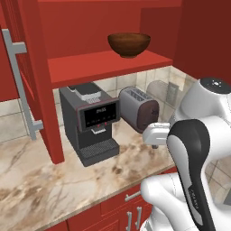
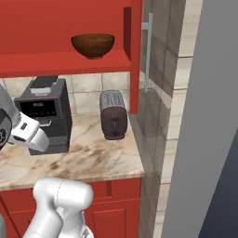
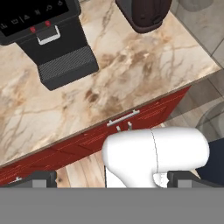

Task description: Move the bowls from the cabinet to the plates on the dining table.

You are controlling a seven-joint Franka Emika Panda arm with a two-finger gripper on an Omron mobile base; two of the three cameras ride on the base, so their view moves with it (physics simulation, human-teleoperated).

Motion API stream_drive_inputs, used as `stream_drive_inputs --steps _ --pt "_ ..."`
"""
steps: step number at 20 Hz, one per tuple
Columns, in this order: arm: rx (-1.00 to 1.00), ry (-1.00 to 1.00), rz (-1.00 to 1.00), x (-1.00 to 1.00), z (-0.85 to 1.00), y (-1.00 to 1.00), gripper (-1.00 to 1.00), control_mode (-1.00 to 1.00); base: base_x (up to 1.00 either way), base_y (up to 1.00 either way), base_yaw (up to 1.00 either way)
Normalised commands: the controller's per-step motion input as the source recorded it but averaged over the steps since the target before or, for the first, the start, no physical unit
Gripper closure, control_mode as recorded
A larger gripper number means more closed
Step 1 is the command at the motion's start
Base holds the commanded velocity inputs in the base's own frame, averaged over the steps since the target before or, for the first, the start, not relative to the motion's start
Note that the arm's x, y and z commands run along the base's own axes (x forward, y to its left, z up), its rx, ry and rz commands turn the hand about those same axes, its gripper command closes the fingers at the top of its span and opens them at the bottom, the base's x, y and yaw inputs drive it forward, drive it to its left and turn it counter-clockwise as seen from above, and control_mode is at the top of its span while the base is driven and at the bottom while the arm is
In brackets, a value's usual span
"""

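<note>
A dark glossy brown bowl [image 1: 129,43] [image 2: 93,44] stands upright on the red shelf [image 1: 108,63] [image 2: 60,62] of the open cabinet, whose door [image 1: 27,67] with a long silver handle [image 1: 20,85] is swung wide. My gripper [image 3: 113,178] is open, fingertips [image 3: 39,177] far apart with nothing between them. It hangs well below the shelf, over the counter's front edge, and looks down. The white hand [image 1: 155,134] [image 2: 30,132] sits in front of the coffee machine. The plates and the dining table are out of view.
A black coffee machine [image 1: 90,122] [image 2: 44,114] and a dark toaster [image 1: 139,108] [image 2: 113,115] stand on the marble counter [image 1: 36,180] [image 3: 118,74] under the shelf. Red drawer fronts [image 3: 87,140] run below. A tall grey panel [image 2: 204,139] stands at the right.
</note>
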Motion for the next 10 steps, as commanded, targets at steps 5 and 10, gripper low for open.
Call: stream_drive_inputs --steps 5,10 --pt "0.0 0.0 0.0 0.0 0.0 0.0 -1.0 1.0 0.0 0.0 0.0" --pt "0.0 0.0 0.0 0.0 0.0 0.07 -1.0 -1.0 0.0 0.0 0.0"
